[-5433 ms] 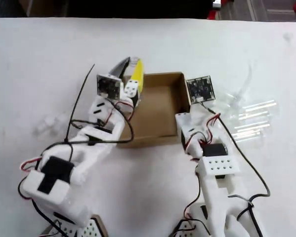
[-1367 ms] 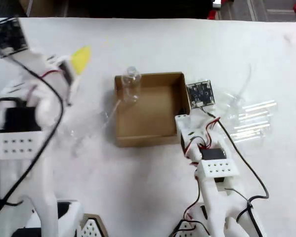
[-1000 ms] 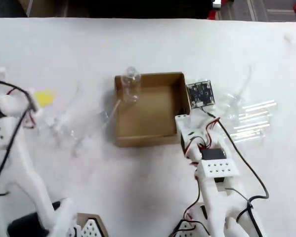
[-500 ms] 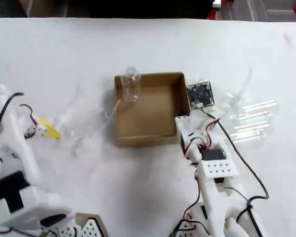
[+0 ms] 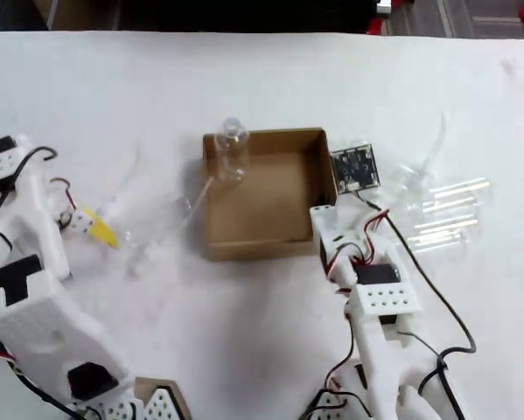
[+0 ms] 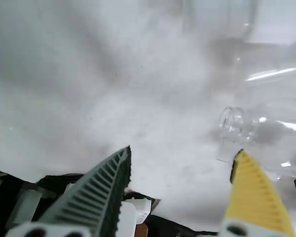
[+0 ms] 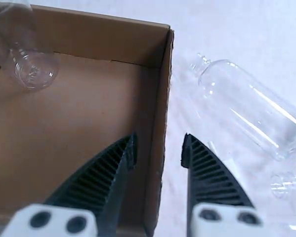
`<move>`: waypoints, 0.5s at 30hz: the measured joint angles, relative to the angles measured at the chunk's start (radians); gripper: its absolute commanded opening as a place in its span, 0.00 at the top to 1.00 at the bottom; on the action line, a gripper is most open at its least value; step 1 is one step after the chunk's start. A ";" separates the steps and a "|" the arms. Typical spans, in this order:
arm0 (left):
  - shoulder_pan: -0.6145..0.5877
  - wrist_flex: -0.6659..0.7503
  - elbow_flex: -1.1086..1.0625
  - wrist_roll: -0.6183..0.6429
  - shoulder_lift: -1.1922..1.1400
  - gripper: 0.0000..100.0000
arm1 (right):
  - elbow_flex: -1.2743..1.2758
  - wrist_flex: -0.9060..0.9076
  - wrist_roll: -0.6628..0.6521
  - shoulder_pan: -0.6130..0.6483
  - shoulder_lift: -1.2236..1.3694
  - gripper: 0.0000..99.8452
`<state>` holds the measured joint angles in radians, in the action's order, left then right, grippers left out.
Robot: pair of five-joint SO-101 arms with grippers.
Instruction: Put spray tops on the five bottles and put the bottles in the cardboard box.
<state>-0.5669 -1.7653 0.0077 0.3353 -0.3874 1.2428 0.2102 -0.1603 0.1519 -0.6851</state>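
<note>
A clear bottle (image 5: 232, 150) stands upright in the far left corner of the cardboard box (image 5: 307, 175); the right wrist view has that bottle (image 7: 31, 65) in the box (image 7: 88, 133) too. My left gripper (image 5: 104, 234) is low over the table left of the box, beside clear pieces (image 5: 152, 220). It (image 6: 182, 150) is open, with a lying clear bottle (image 6: 269, 138) just beyond its yellow finger (image 6: 251, 192). My right gripper (image 7: 159, 137) is open and straddles the box's right wall (image 7: 162, 98). More clear bottles (image 5: 436, 214) lie right of the box, one (image 7: 251, 106) close to the wall.
The right arm (image 5: 375, 293) stretches from the near edge up to the box. The left arm (image 5: 34, 306) fills the near left corner. A small clear bottle neck (image 7: 286, 183) lies by the right gripper. White table (image 5: 270, 79) lies open behind the box.
The left arm let go of the bottle in the box's corner, swung away to the far left, then came down by the clear pieces. The right arm kept still.
</note>
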 measured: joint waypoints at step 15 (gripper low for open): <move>0.044 0.044 0.017 -0.072 -0.074 0.69 | 0.000 0.000 0.000 0.000 0.000 0.87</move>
<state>-0.5224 -1.7208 0.0245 0.2631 -0.4611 1.2428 0.2102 -0.1603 0.1519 -0.6851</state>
